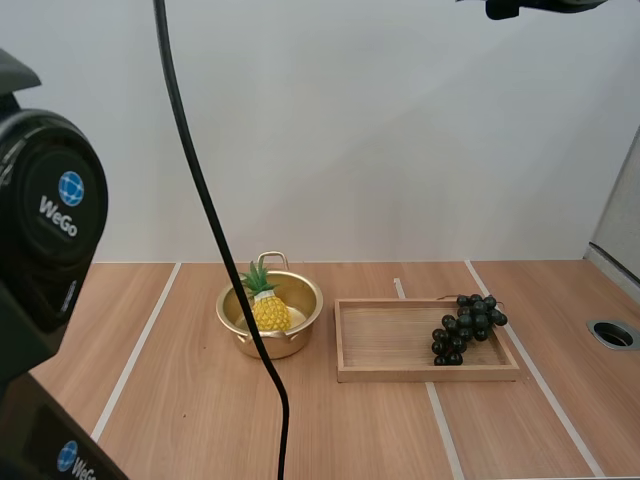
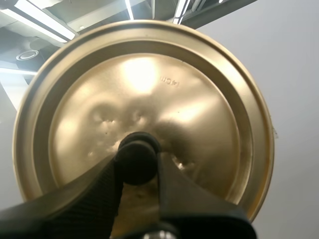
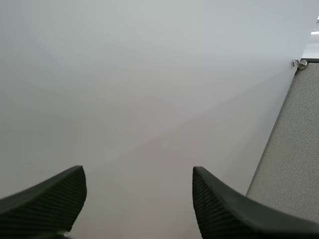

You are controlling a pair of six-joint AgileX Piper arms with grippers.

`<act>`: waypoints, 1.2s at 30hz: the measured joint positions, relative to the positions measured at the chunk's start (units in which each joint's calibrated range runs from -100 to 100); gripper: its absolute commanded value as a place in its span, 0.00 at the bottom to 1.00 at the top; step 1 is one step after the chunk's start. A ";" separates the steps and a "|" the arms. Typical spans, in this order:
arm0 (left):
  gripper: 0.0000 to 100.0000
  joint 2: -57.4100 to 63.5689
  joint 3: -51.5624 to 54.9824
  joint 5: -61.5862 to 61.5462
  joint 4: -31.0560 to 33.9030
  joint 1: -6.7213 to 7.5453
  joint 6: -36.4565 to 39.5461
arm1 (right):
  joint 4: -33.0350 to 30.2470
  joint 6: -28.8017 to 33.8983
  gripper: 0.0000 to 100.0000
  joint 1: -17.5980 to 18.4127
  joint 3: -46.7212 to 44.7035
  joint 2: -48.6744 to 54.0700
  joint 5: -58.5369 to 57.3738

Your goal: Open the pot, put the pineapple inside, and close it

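Left wrist view: jaws pinch lid (image 2: 199, 99) knob (image 2: 135, 159) (pineapple (image 1: 268, 306) sits in pot (image 1: 296, 342)).

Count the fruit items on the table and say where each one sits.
2. The pineapple stands inside the open pot; the bunch of grapes lies at the right end of the wooden tray. The pot's floor is partly hidden.

left claw (image 2: 138, 164) | pinching black knob (image 2: 135, 160) | gold lid (image 2: 199, 114) held

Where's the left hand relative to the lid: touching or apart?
Touching. The left wrist view shows the left hand pinching the black knob of the lid with no gap.
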State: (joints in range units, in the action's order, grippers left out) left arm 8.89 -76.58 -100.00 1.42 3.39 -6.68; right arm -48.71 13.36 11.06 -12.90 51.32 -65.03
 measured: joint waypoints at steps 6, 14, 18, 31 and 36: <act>0.00 6.06 14.79 2.38 3.21 0.00 -0.72 | 0.00 0.00 1.00 0.00 0.00 0.00 0.00; 0.00 11.28 32.93 9.37 4.45 0.00 -0.92 | 0.00 0.00 1.00 0.00 0.00 0.00 0.00; 0.00 14.40 44.11 13.90 4.56 0.00 -1.05 | 0.00 0.00 1.00 0.00 0.00 0.00 0.00; 0.00 18.06 85.53 34.20 -3.44 0.00 -5.73 | 0.00 0.00 1.00 0.00 0.00 0.00 0.00; 0.00 18.06 93.74 37.93 -6.05 0.00 -10.04 | 0.00 0.00 1.00 0.00 0.00 0.00 0.00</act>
State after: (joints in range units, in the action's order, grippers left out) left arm 26.96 17.16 -62.07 -4.64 3.39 -16.73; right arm -48.71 13.36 11.06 -12.90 51.32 -65.03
